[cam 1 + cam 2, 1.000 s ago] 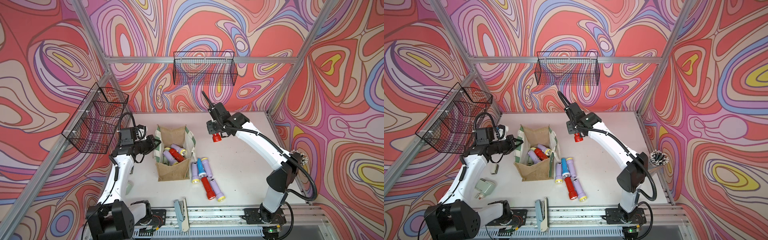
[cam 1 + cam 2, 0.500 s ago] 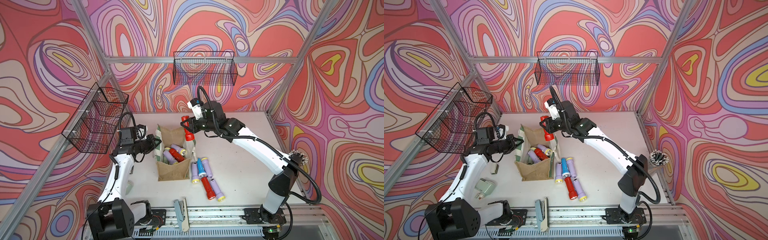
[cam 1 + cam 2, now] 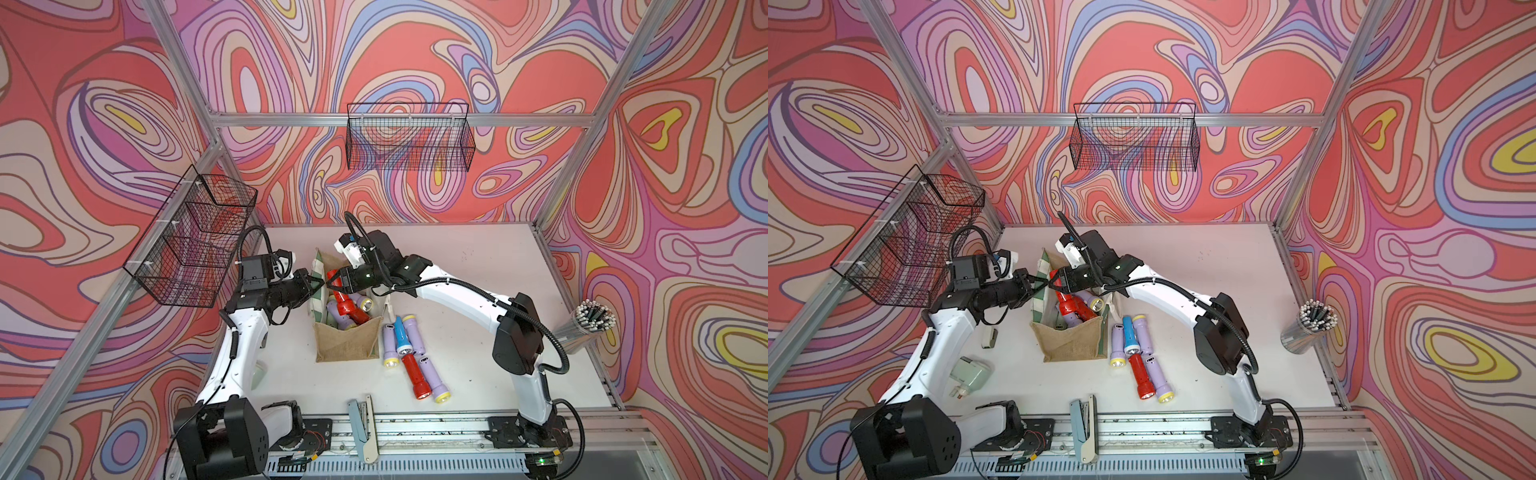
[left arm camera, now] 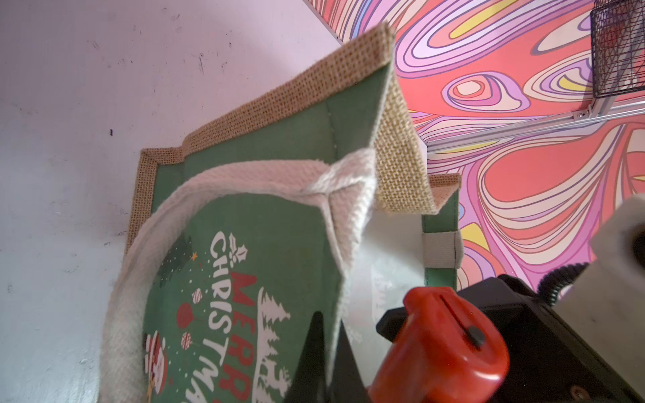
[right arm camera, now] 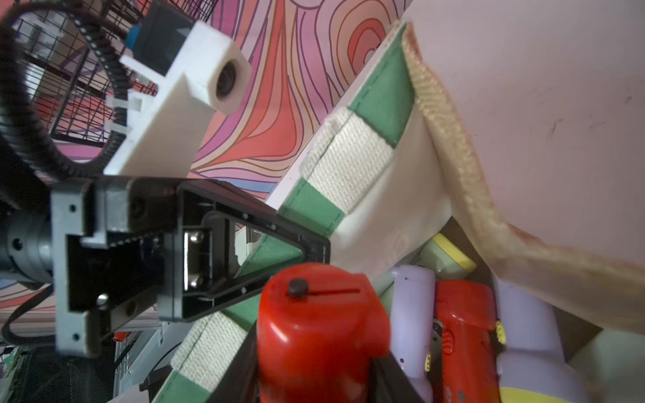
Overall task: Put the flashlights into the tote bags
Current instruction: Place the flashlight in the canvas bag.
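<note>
White counter; two black wire baskets on the walls above it. Open tote bag stood left of centre. The left tool was clamped tight on the bag's green side rim. The right tool, over the bag mouth and close against the left tool, was closed round a red flashlight. Five loose flashlights lay just right of the bag. Only the left wrist view showed the "MERRY CHRISTMAS" print. The right wrist view showed lilac, red and pale green flashlights inside. A pale green plug beside the left arm showed clear in a top view.
</note>
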{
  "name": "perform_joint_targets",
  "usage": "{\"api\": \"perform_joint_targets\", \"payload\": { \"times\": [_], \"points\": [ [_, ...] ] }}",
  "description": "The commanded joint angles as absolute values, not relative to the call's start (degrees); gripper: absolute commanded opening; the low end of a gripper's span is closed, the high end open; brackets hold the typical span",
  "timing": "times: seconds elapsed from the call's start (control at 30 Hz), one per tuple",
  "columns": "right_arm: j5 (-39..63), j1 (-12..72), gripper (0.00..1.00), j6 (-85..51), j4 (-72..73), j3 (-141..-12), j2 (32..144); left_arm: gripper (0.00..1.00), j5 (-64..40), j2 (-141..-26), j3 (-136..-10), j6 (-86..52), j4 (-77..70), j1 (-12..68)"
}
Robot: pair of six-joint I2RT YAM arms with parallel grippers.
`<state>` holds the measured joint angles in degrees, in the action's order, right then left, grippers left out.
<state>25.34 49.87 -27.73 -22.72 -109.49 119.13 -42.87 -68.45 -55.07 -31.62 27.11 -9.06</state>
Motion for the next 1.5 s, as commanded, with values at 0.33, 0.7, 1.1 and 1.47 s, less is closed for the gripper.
{"api": "perform_joint_targets", "payload": {
  "times": [0.33,0.7,1.1,1.47],
  "points": [
    [17.05,50.2,0.18,-33.18,-31.61,-112.72,129.47,0.0,-44.33,-68.22,-54.22,-31.92,25.39,-9.31],
    [1.73,51.18,0.23,-30.45,-40.92,-116.66,130.84,0.0,-44.25,-68.35,-54.09,-31.8,25.35,-9.27],
    [3.74,51.21,0.49,-28.82,-41.95,-118.95,130.08,0.0,-44.07,-67.75,-54.31,-31.25,25.92,-9.26],
    [0.56,51.17,0.6,-22.99,-41.2,-119.94,123.84,0.0,-44.12,-67.59,-54.43,-31.09,26.06,-9.27]
  ]
}}
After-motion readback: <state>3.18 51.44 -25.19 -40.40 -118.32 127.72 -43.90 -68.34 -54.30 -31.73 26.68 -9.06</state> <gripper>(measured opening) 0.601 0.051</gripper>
